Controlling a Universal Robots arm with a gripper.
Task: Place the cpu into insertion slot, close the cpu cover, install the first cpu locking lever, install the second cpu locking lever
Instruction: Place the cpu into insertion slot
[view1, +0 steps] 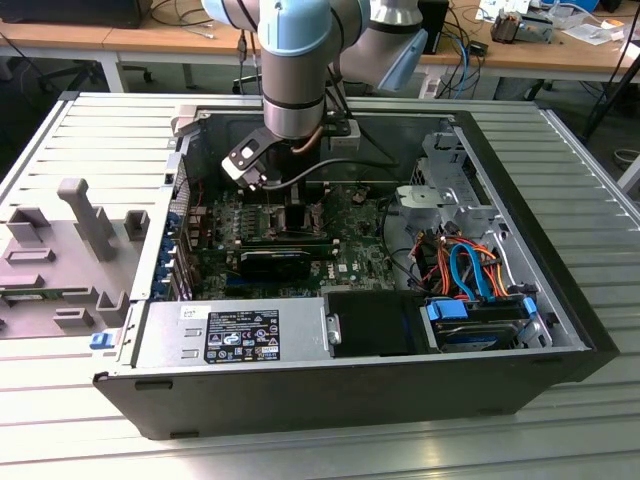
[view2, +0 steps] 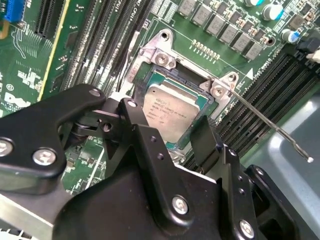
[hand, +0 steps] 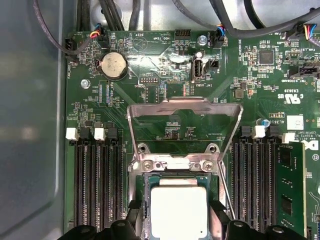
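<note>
Exterior view: arm cut off by top picture edge. Arm stands in front of board middle, so cpu and insertion slot hide behind it.

Second wrist view: black end effector covers one side of cpu and of insertion slot. Cannot tell if end effector touches cpu.

First wrist view: cpu cut off by picture edge, one side missing. Thin lever runs behind end effector, its end hidden. Green memory stick cut off by picture edge too.

Silver cpu lies flat within the slot; the cover stands hinged open beyond the slot.
</note>
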